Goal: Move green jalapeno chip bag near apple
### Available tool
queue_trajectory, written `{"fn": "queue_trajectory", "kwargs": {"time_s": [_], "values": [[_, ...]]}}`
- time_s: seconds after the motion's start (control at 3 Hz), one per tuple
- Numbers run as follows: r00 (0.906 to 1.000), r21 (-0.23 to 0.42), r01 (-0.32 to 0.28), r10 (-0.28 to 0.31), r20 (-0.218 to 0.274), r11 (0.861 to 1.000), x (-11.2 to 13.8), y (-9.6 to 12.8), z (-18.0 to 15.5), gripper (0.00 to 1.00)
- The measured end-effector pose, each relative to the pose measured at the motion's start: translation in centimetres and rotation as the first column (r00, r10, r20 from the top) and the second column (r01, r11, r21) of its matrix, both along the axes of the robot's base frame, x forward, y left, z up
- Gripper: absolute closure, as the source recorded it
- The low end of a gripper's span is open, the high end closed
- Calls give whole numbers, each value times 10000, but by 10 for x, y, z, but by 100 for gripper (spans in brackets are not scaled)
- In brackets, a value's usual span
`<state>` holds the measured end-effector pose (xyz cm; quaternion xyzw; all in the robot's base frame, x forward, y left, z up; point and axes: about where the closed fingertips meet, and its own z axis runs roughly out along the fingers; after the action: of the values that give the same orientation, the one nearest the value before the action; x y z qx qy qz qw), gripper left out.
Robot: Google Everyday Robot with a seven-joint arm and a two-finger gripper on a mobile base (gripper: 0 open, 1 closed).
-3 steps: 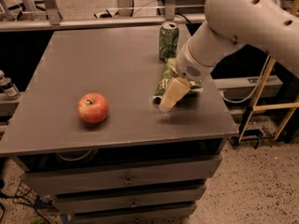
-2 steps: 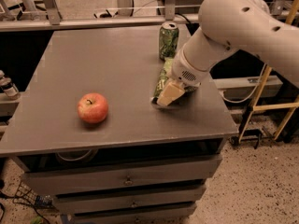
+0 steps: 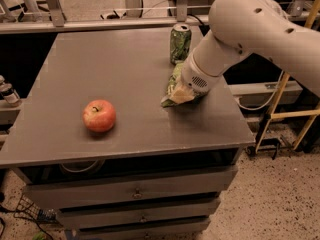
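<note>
The hand [image 3: 184, 86] sits low near the desk's [image 3: 100, 59] right edge, hidden under the smooth white arm [image 3: 240, 29]; its grip cannot be told. At it is the crinkly foil green jalapeno chip bag [image 3: 174, 90], tilted, pale lower corner at the matte grey top. The round, glossy red apple [image 3: 99, 115] lies well apart toward the front-left. A dented green soda can [image 3: 180, 44] stands upright near the back edge.

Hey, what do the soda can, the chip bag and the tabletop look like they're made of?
The can: probably thin metal, with a green printed wall and a shiny silvery top. The bag: looks like crinkly foil or plastic film, creased with glints; it is mostly hidden by the gripper, which is at it, near the can. The table: smooth matte grey, laminate or painted metal, cannot tell which.
</note>
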<state>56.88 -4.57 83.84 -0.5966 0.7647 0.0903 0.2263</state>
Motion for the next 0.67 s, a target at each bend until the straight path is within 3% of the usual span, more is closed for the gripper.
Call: {"fn": "queue_trajectory", "kwargs": {"time_s": [0.67], "values": [[10000, 1, 0, 0, 1, 10000, 0, 0, 0, 100]]}}
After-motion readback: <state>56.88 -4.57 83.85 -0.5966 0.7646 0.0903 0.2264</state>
